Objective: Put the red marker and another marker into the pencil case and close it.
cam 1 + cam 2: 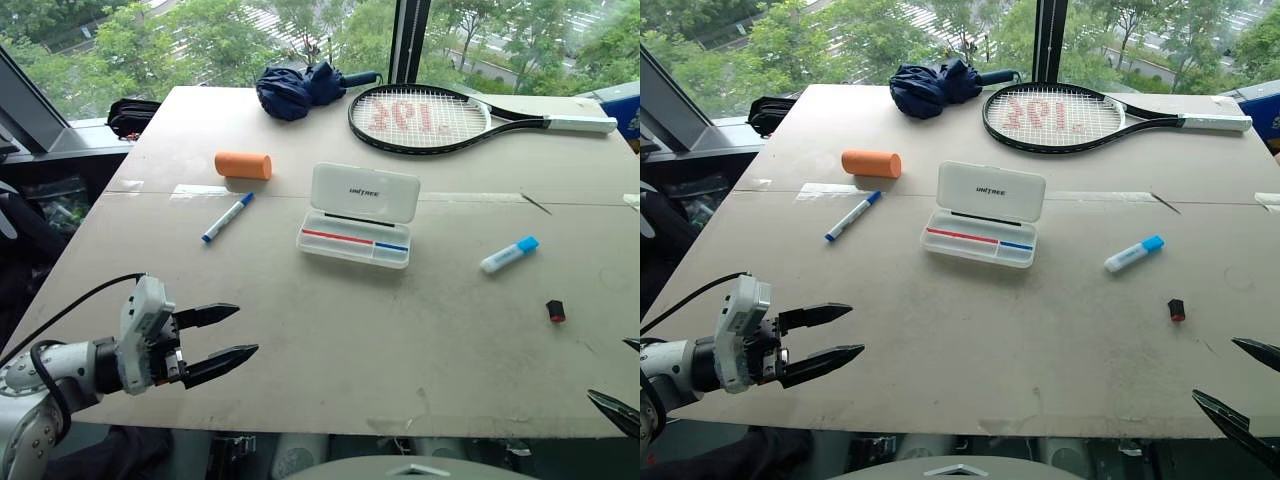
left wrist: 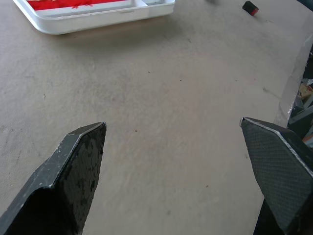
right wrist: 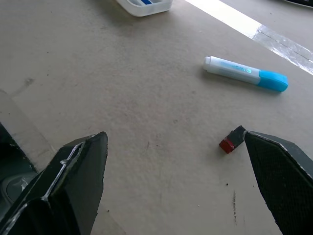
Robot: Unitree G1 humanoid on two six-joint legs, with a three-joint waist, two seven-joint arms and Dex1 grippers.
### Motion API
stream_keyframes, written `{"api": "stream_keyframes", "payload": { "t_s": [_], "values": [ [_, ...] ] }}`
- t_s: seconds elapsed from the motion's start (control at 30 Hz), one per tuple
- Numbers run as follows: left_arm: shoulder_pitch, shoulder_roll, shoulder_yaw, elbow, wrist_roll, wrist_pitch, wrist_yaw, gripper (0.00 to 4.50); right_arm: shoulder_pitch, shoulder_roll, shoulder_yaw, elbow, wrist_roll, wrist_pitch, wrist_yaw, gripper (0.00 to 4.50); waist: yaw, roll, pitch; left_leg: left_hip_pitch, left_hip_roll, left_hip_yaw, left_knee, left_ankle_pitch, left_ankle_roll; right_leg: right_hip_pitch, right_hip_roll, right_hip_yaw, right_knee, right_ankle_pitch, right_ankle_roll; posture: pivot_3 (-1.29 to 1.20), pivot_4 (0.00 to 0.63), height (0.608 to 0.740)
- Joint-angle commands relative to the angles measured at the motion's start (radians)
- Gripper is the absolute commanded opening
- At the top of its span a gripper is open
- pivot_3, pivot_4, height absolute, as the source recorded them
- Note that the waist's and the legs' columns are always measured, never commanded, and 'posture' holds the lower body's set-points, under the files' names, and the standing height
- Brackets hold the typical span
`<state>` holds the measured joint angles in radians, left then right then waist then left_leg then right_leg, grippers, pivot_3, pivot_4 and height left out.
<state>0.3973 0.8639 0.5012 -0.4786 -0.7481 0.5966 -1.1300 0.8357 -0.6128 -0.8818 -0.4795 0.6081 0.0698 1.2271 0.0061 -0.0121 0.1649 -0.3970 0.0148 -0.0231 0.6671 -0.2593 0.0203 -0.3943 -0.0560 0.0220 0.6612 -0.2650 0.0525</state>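
With both grippers (left [image 1: 228, 335], right [image 1: 1240, 385]) spread wide and empty, pencil case [image 1: 358, 215] lying open mid-table: risk of nudging it when reaching past.

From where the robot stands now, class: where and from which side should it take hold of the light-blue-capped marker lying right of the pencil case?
Grip the white barrel of the light-blue-capped marker near its middle, coming from above with the open right tool, fingers closing across its width. It lies flat on the table, apart from the pencil case, so only the long sides offer a hold.
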Motion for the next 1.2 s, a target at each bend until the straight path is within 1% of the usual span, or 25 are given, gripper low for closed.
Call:
{"api": "stream_keyframes", "payload": {
  "t_s": [0.03,0.13,0.2,0.33,0.37,0.43,0.5,0.57,0.63,0.7,0.73,0.77,0.83,0.87,0.9,1.0,1.07,1.1,1.13,1.17,1.2],
  "values": [
    [-0.025,0.018,0.016,0.012,-0.006,-0.001,-0.001,4.45,-0.007,0.010,0.007,-0.004,0.007,-0.017,-0.009,4.50,0.003,0.000,0.000,0.000,0.000,0.000,0.000,0.000,0.000,0.000,0.000,0.000,0.000,0.000,0.000,0.00,0.150,0.732],
    [-0.115,0.013,-0.033,0.012,-0.013,0.011,0.040,4.45,-0.054,0.019,0.081,-0.071,0.019,0.011,-0.074,4.50,0.008,0.000,0.000,0.000,0.000,0.000,0.001,0.000,0.000,0.000,0.001,0.000,0.000,0.000,0.000,0.00,0.150,0.732],
    [-0.145,0.012,-0.051,0.014,-0.010,0.022,0.056,4.45,-0.069,0.019,0.098,-0.097,0.026,0.023,-0.098,4.50,0.008,0.002,-0.001,0.000,0.001,0.001,0.001,0.000,0.000,0.000,0.001,-0.001,0.000,0.000,0.000,0.00,0.150,0.732],
    [-0.221,0.004,-0.112,0.012,0.036,0.005,0.109,4.45,-0.103,0.006,0.152,-0.179,0.050,0.064,-0.147,4.50,0.008,0.002,-0.002,0.000,0.000,0.002,0.001,0.000,0.001,0.000,0.004,-0.001,0.000,0.000,0.000,0.00,0.150,0.732],
    [-0.256,0.006,-0.144,0.013,0.053,0.003,0.123,4.45,-0.113,-0.002,0.172,-0.206,0.064,0.080,-0.157,4.50,0.008,0.003,-0.002,0.000,0.000,0.002,0.001,0.000,0.001,0.000,0.004,-0.001,0.000,0.000,0.000,0.00,0.150,0.732],
    [-0.342,0.036,-0.234,0.020,0.136,0.026,0.181,4.45,-0.135,-0.021,0.211,-0.257,0.086,0.114,-0.179,4.50,0.009,0.002,-0.002,0.000,0.000,0.001,0.001,0.000,0.001,0.000,0.004,-0.001,0.000,0.000,0.000,0.00,0.150,0.732],
    [-0.477,0.056,-0.357,0.072,0.189,0.015,0.133,4.45,-0.167,-0.042,0.259,-0.302,0.099,0.142,-0.204,4.50,0.010,0.002,-0.002,0.000,-0.001,0.000,0.002,0.000,0.001,0.000,0.005,-0.002,0.001,0.000,0.000,0.00,0.150,0.732],
    [-0.597,0.042,-0.447,0.145,0.237,-0.004,0.109,4.45,-0.191,-0.057,0.293,-0.328,0.105,0.162,-0.224,4.50,0.011,0.002,-0.002,0.000,-0.003,0.000,0.002,0.000,0.001,0.001,0.006,-0.003,0.001,0.000,0.001,0.00,0.150,0.732],
    [-0.695,0.022,-0.519,0.225,0.277,-0.014,0.086,4.45,-0.213,-0.064,0.318,-0.343,0.101,0.175,-0.244,4.50,0.007,0.001,-0.002,-0.001,-0.005,0.000,0.002,0.000,0.001,0.001,0.006,-0.002,0.001,0.002,0.004,0.00,0.150,0.732],
    [-0.813,-0.013,-0.613,0.348,0.350,-0.080,0.033,4.45,-0.228,-0.065,0.348,-0.362,0.095,0.185,-0.263,4.50,0.006,0.001,-0.002,0.000,-0.005,0.000,0.002,0.000,0.001,0.000,0.006,-0.002,0.001,0.003,0.005,0.00,0.150,0.732],
    [-0.881,-0.036,-0.665,0.426,0.395,-0.127,-0.003,4.07,-0.228,-0.063,0.360,-0.372,0.090,0.186,-0.271,4.50,0.006,0.001,-0.002,-0.001,-0.006,-0.001,0.002,0.000,0.001,0.000,0.007,-0.003,0.001,0.002,0.005,0.00,0.150,0.732],
    [-0.938,-0.062,-0.703,0.497,0.429,-0.162,-0.029,3.95,-0.226,-0.061,0.368,-0.379,0.085,0.185,-0.276,4.50,0.010,0.001,-0.001,-0.001,-0.007,-0.001,0.002,0.000,0.001,0.000,0.007,-0.003,0.001,0.002,0.005,0.00,0.150,0.732],
    [-1.023,-0.102,-0.758,0.624,0.487,-0.233,-0.075,3.31,-0.222,-0.057,0.377,-0.392,0.079,0.185,-0.287,4.50,0.008,0.000,-0.001,-0.003,-0.008,-0.001,0.002,0.000,0.001,0.000,0.007,-0.006,0.002,0.002,0.005,0.00,0.150,0.732],
    [-1.053,-0.117,-0.776,0.678,0.513,-0.269,-0.092,2.76,-0.220,-0.055,0.379,-0.397,0.077,0.184,-0.292,4.50,0.008,0.000,-0.001,-0.003,-0.008,-0.002,0.002,0.000,0.001,0.000,0.007,-0.006,0.002,0.002,0.005,0.00,0.150,0.732],
    [-1.081,-0.133,-0.792,0.730,0.536,-0.308,-0.107,2.44,-0.217,-0.053,0.381,-0.402,0.074,0.182,-0.298,4.50,0.006,0.000,-0.001,-0.003,-0.008,-0.002,0.002,0.000,0.001,0.000,0.007,-0.006,0.002,0.003,0.005,0.00,0.150,0.732],
    [-1.182,-0.199,-0.842,0.916,0.616,-0.416,-0.139,2.44,-0.191,-0.034,0.379,-0.425,0.058,0.169,-0.319,4.50,0.004,0.000,-0.001,-0.003,-0.008,-0.003,0.002,0.000,0.001,0.000,0.007,-0.005,0.002,0.002,0.005,0.00,0.150,0.732],
    [-1.225,-0.227,-0.864,1.004,0.657,-0.465,-0.161,2.44,-0.177,-0.022,0.377,-0.435,0.050,0.162,-0.331,4.50,0.006,-0.001,-0.001,-0.003,-0.008,-0.003,0.002,0.000,0.001,0.000,0.007,-0.006,0.002,0.002,0.005,0.00,0.150,0.732],
    [-1.244,-0.239,-0.878,1.048,0.680,-0.498,-0.175,2.07,-0.165,-0.015,0.374,-0.442,0.045,0.157,-0.335,4.50,0.005,-0.001,-0.001,-0.003,-0.008,-0.003,0.002,0.000,0.001,0.000,0.008,-0.006,0.002,0.002,0.005,0.00,0.150,0.732],
    [-1.259,-0.247,-0.891,1.086,0.703,-0.531,-0.188,1.90,-0.153,-0.007,0.372,-0.448,0.041,0.153,-0.338,4.50,0.004,-0.001,-0.001,-0.003,-0.008,-0.003,0.002,0.000,0.001,0.000,0.007,-0.006,0.002,0.002,0.005,0.00,0.150,0.732],
    [-1.270,-0.256,-0.901,1.118,0.720,-0.560,-0.204,1.56,-0.140,0.002,0.368,-0.453,0.035,0.147,-0.342,4.50,0.005,-0.001,-0.001,-0.003,-0.008,-0.003,0.002,0.000,0.001,0.000,0.007,-0.006,0.002,0.002,0.005,0.00,0.150,0.732],
    [-1.278,-0.264,-0.904,1.144,0.728,-0.583,-0.221,1.06,-0.128,0.010,0.366,-0.456,0.029,0.141,-0.344,4.50,0.005,-0.001,-0.001,-0.003,-0.008,-0.003,0.002,0.000,0.001,0.000,0.007,-0.006,0.002,0.002,0.005,0.00,0.150,0.732]
  ]
}}
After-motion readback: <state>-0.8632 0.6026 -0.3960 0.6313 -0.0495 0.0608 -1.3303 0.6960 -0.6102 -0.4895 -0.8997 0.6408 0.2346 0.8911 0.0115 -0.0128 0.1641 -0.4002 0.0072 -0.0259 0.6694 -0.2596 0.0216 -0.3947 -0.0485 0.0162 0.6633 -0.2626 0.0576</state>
